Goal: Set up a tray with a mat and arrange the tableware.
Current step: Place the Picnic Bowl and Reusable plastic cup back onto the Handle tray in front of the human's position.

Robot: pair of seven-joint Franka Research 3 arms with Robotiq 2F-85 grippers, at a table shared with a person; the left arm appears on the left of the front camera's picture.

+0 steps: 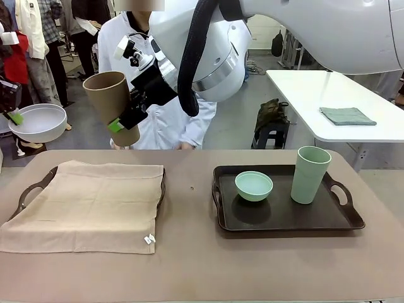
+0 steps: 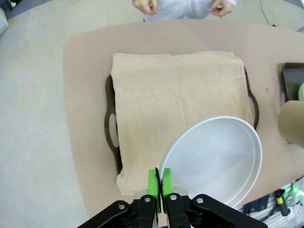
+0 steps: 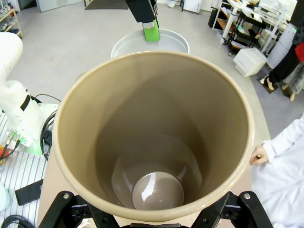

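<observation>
A beige mat (image 1: pixel 88 202) covers the left tray (image 1: pixel 28 189). High above that tray's far edge, my right gripper (image 1: pixel 121 121) is shut on the tilted brown cup (image 1: pixel 112 101), whose inside I see in the right wrist view (image 3: pixel 152 133). Above the left tray's near side, my left gripper (image 1: pixel 16 117) is shut on the rim of the white bowl (image 1: pixel 38 121). The left wrist view shows that gripper (image 2: pixel 159 183) pinching the bowl (image 2: pixel 213 161) above the mat (image 2: pixel 175 95). The mint green bowl (image 1: pixel 254 185) and the pale green cup (image 1: pixel 310 174) stand on the right tray (image 1: pixel 284 221).
A person in a white coat stands at the far side, hands (image 2: pixel 147 5) near the table edge. Behind on the right is a white table (image 1: pixel 379 95) with a grey cloth (image 1: pixel 347 115). Bare tabletop (image 1: pixel 189 265) runs between the trays and along the front.
</observation>
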